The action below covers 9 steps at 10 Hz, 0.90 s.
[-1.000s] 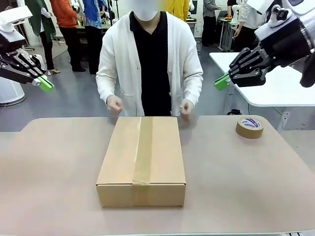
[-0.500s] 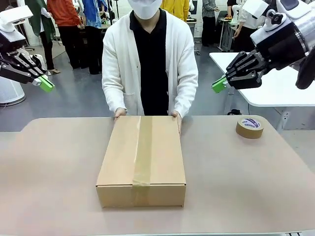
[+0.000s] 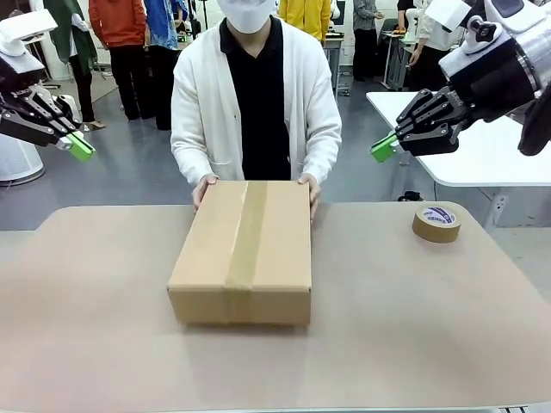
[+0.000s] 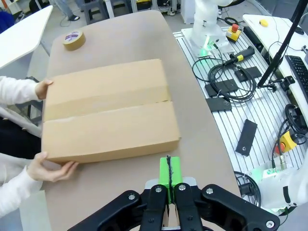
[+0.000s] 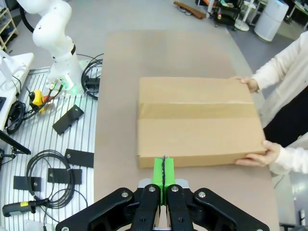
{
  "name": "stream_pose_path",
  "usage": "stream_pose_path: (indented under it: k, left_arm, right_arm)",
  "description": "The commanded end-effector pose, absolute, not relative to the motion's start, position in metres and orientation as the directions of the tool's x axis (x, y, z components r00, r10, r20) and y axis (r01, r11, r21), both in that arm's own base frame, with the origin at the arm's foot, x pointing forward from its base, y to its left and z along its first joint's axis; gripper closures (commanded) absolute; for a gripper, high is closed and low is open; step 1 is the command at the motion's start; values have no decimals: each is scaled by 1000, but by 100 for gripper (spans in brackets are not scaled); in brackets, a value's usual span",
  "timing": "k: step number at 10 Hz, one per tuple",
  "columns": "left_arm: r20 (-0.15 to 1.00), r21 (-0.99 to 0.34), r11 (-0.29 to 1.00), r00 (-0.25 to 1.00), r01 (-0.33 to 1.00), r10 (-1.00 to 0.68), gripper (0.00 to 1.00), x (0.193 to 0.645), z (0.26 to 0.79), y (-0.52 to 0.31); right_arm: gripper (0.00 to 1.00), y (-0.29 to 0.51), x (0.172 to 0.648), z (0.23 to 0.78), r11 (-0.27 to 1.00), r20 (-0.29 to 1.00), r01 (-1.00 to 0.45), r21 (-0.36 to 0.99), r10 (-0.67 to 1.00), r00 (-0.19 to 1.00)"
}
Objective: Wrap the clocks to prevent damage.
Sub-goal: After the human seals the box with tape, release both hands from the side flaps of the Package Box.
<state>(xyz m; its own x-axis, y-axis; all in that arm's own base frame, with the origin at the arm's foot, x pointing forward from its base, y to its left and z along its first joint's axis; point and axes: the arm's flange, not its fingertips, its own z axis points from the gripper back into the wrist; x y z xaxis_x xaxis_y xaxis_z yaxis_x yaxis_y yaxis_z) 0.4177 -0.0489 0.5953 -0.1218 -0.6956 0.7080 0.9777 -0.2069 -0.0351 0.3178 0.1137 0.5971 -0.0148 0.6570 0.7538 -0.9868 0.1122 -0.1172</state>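
— Two grippers up, I see: left gripper point(image 3: 80, 146) at nine o'clock, right gripper point(image 3: 384, 147) at two, jaws pressed together, holding nothing.
— And the box?
— Cardboard box point(image 3: 244, 251) mid-table, well below both, person's hands point(image 3: 203, 186) at its far corners.

Tan table point(image 3: 86, 344) with taped cardboard box point(image 3: 244, 249) and tape roll point(image 3: 436, 222).

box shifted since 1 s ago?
Yes. The cardboard box has slid toward the person, held by the person's hands; its near edge sits farther from the table's front edge than before.
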Motion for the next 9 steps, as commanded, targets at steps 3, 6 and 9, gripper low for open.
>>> stream_pose_path:
  k: [3,6,9]
  left_arm:
    - [682,-42,-198,-116,979,-722,40,408,608,-51]
    - [687,-73,-189,-88,979,-722,0,404,606,-51]
    - [694,-86,-180,-71,980,-717,11,404,602,-52]
  right_arm:
    - [42,112,315,595,112,751,-985,-133,660,-27]
    - [0,107,320,592,148,782,-984,-97,623,17]
    - [5,109,323,585,131,782,-989,-70,623,27]
